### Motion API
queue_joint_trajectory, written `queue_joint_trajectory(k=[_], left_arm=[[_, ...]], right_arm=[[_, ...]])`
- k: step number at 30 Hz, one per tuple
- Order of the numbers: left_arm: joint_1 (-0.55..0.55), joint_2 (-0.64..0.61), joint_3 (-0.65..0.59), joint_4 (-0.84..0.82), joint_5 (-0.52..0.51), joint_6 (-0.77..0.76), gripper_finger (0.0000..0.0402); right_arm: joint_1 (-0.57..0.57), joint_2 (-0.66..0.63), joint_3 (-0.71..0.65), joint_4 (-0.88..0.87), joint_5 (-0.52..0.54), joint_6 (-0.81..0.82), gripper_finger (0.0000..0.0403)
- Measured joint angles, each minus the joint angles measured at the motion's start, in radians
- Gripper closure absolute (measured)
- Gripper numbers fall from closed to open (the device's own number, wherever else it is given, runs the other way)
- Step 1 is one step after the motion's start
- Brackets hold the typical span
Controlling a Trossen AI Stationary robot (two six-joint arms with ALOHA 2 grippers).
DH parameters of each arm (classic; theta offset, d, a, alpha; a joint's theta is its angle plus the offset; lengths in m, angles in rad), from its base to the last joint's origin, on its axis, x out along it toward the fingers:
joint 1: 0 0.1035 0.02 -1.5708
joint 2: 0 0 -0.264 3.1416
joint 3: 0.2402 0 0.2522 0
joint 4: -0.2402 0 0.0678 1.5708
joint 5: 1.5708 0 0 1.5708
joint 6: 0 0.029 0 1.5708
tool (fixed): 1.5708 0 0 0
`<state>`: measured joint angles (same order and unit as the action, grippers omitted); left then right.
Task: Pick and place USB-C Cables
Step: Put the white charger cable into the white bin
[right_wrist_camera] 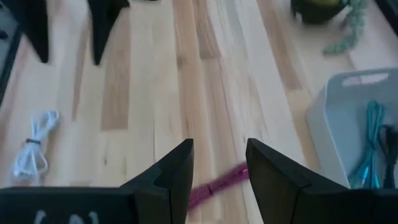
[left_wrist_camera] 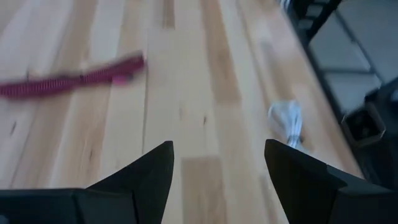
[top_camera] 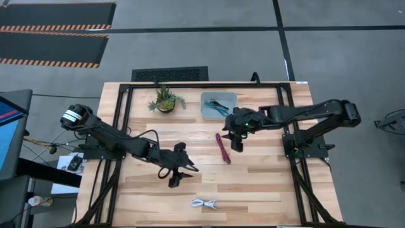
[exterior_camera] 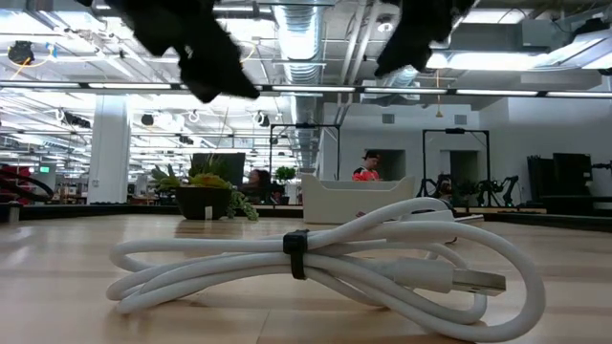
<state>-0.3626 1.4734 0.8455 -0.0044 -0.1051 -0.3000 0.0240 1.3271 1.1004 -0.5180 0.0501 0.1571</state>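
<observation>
A maroon-magenta cable [top_camera: 223, 147] lies stretched out on the wooden table near its middle. A white coiled cable [top_camera: 204, 203] rests close to the near edge and fills the low view [exterior_camera: 316, 263]. A teal cable [right_wrist_camera: 373, 140] and a black one [right_wrist_camera: 388, 149] lie inside the pale tray [top_camera: 219, 104]. My right gripper [right_wrist_camera: 219, 155] hangs open above the table, just right of the magenta cable [right_wrist_camera: 214, 183], which shows below the gap between its fingers. My left gripper [left_wrist_camera: 217, 162] hovers open left of centre [top_camera: 181, 175], between the magenta cable [left_wrist_camera: 68, 81] and the white one [left_wrist_camera: 287, 118].
A small potted plant [top_camera: 166, 100] stands at the back, left of the tray. A black frame [top_camera: 126, 126] runs around the table's edges. Bare wood lies between the two cables. In the low view, people show in the room far behind the table.
</observation>
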Motion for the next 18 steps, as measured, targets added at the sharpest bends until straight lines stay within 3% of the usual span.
queue_joint_trajectory(k=[5, 12, 18], left_arm=[[-0.02, 0.0, 0.0, 0.105, -0.016, -0.023, 0.0161], [-0.078, 0.0, 0.0, 0.115, -0.024, -0.133, 0.0161], [-0.145, 0.0, 0.0, 0.136, -0.157, -0.127, 0.0161]], right_arm=[[0.003, 0.052, 0.001, 0.039, 0.0, -0.004, 0.0231], [0.022, 0.089, 0.018, 0.097, -0.049, 0.004, 0.0231], [0.057, 0.063, 0.043, 0.082, -0.052, 0.019, 0.0233]])
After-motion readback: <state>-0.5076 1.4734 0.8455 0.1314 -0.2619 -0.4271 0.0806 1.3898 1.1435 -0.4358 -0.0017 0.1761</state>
